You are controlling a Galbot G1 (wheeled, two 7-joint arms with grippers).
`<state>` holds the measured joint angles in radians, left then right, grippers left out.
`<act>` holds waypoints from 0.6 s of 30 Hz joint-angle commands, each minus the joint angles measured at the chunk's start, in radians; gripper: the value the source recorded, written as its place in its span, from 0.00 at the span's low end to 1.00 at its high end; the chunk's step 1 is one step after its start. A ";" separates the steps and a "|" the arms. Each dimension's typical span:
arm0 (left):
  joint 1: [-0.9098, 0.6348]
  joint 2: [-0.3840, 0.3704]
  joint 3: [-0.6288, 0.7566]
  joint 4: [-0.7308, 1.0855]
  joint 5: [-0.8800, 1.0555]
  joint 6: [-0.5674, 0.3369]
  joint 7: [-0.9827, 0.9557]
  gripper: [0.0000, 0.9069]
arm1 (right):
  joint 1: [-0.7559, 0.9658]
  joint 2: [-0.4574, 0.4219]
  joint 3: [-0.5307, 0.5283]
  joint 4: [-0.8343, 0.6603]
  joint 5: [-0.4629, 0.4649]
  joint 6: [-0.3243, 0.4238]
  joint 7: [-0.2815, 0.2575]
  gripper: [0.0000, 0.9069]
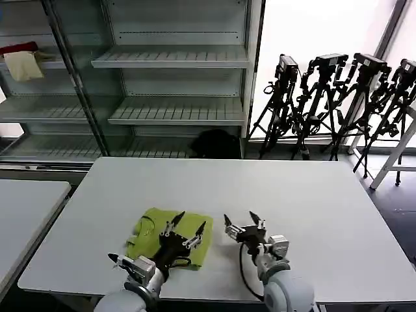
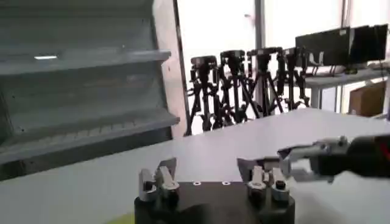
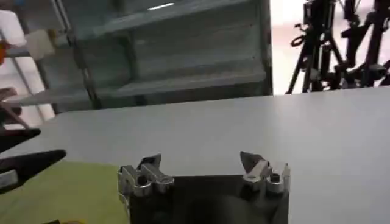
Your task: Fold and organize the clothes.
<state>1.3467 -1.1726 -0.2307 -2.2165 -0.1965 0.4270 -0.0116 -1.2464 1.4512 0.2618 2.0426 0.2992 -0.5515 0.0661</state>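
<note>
Desk [image 1: 312, 195]: white, bare apart from the shirt.
T-shirt [image 1: 148, 229]: folded, laid near the front edge.
Left hand [image 1: 185, 225]: held over the shirt, fingers apart.
Right hand [image 1: 242, 222]: held beside the shirt, fingers apart.
Room: shelving [image 1: 175, 58] and tripods [image 1: 338, 104] noted behind.

A white table [image 1: 312, 195] fills the middle, a second table [image 1: 26, 201] at nine o'clock. Grey shelving [image 1: 175, 58] spans twelve o'clock, red and cream cloths [image 1: 23, 62] on it at ten. Black tripods [image 1: 338, 104] stand at two, a dark bundle [image 1: 214, 144] beneath the shelves
</note>
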 commanded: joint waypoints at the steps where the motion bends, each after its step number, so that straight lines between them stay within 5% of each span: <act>1: 0.023 0.103 -0.302 -0.089 -0.219 0.001 -0.010 1.00 | 0.026 0.046 -0.291 -0.015 0.212 -0.029 0.124 1.00; 7: 0.089 0.069 -0.411 -0.046 -0.238 -0.032 0.013 1.00 | 0.014 0.036 -0.295 -0.020 0.286 -0.029 0.243 1.00; 18: 0.089 0.019 -0.405 -0.007 -0.233 -0.037 0.015 1.00 | -0.019 0.039 -0.224 -0.024 0.298 -0.026 0.344 1.00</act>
<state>1.4119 -1.1387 -0.5452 -2.2370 -0.3874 0.3991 0.0010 -1.2548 1.4826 0.0534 2.0220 0.5329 -0.5722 0.2870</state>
